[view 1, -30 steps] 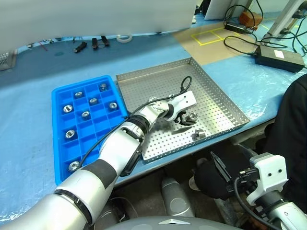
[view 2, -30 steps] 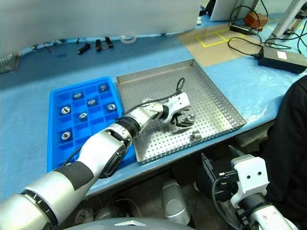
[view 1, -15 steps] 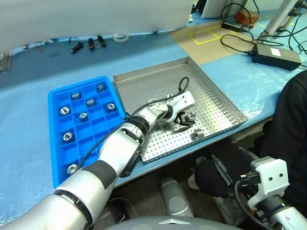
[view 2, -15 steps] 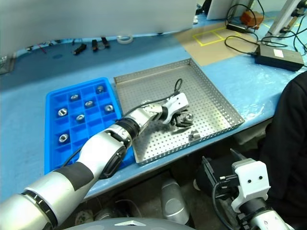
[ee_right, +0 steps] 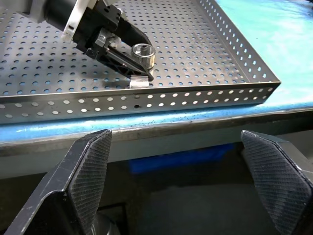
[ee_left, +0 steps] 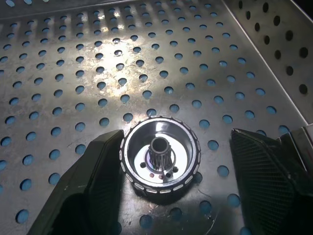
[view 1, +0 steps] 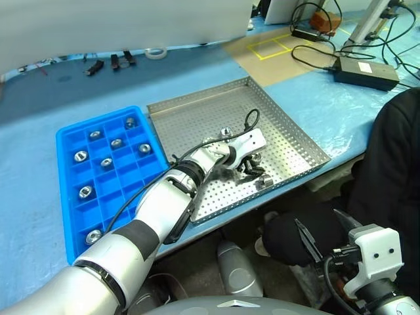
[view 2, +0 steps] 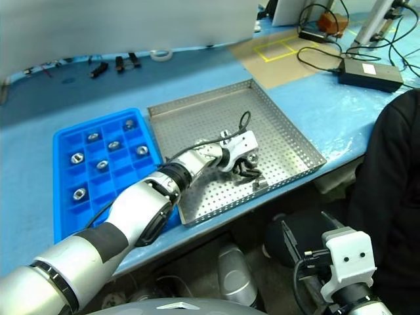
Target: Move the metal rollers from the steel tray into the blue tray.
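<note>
Straddling a roller (ee_left: pixel 160 161) near the steel tray (view 1: pixel 197 111) rim, left gripper (ee_left: pixel 171 171) parted

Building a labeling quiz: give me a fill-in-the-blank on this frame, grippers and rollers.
1. The left gripper has its fingers on either side of one metal roller that lies on the ____ tray.
2. The right gripper hangs below the table edge with its jaws ____.
3. The rollers already moved lie in compartments of the ____ tray.
4. A second roller lies near the steel tray's ____ rim.

Missing words: steel; open; blue; near
</note>
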`<control>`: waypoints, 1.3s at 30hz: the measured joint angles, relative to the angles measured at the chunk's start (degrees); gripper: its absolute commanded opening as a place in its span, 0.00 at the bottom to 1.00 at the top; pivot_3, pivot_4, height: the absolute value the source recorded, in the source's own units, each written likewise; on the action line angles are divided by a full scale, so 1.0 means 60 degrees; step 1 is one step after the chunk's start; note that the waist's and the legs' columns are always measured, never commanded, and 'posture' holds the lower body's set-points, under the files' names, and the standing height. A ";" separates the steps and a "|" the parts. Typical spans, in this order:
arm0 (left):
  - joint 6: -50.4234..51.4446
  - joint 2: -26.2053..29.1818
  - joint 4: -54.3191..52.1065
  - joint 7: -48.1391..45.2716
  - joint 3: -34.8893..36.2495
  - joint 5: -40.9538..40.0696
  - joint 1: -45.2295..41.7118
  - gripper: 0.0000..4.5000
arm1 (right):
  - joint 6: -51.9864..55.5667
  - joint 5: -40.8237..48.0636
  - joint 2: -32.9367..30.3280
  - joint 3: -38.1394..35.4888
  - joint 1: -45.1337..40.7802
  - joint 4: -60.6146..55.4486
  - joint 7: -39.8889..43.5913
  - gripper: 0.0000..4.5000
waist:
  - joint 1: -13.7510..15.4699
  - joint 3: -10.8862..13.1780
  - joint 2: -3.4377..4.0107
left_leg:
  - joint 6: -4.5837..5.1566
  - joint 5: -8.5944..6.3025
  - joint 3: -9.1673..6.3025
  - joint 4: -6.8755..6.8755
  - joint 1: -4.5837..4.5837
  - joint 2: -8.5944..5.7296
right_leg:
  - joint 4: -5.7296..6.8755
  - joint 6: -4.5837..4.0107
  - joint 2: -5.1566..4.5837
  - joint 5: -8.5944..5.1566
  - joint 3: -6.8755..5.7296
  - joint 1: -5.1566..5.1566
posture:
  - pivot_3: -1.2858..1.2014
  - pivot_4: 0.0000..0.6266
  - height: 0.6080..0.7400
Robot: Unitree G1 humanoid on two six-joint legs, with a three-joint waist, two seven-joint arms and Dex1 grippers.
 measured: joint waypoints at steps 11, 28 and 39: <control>-0.0016 0.0001 0.0006 0.0403 -0.0188 0.0169 0.0034 0.38 | -0.0005 0.0195 -0.0181 -0.0231 -0.0085 0.0000 0.0003 1.00 | -0.0047 0.0000 0.0000 | -0.0008 -0.0004 -0.0045 0.0008 -0.0002 -0.0008 | -0.0002 0.0012 -0.0007 -0.0007 -0.0045 0.0027 | 0.15 0.24 1.00; -0.0544 0.0218 -0.0978 -0.2978 0.0835 -0.1307 0.0191 0.38 | 0.1908 0.2219 -0.1258 -0.0925 -0.3112 -0.0008 0.0727 1.00 | 0.0068 0.0000 0.0002 | 0.0046 0.0001 -0.0142 0.0072 -0.0087 -0.0036 | -0.0005 -0.0063 -0.0037 0.0038 -0.0156 0.0059 | 0.25 0.24 1.00; 0.0744 0.2814 -0.5528 -0.3749 0.1114 -0.1899 0.2471 0.38 | 0.3372 0.3142 -0.1892 -0.0697 -0.7870 0.1902 0.3855 1.00 | 0.1276 0.0005 0.0009 | 0.0087 0.0005 -0.0153 0.0155 -0.0076 0.0016 | 0.0024 -0.0144 -0.0027 0.0089 -0.0200 0.0105 | 0.42 0.24 1.00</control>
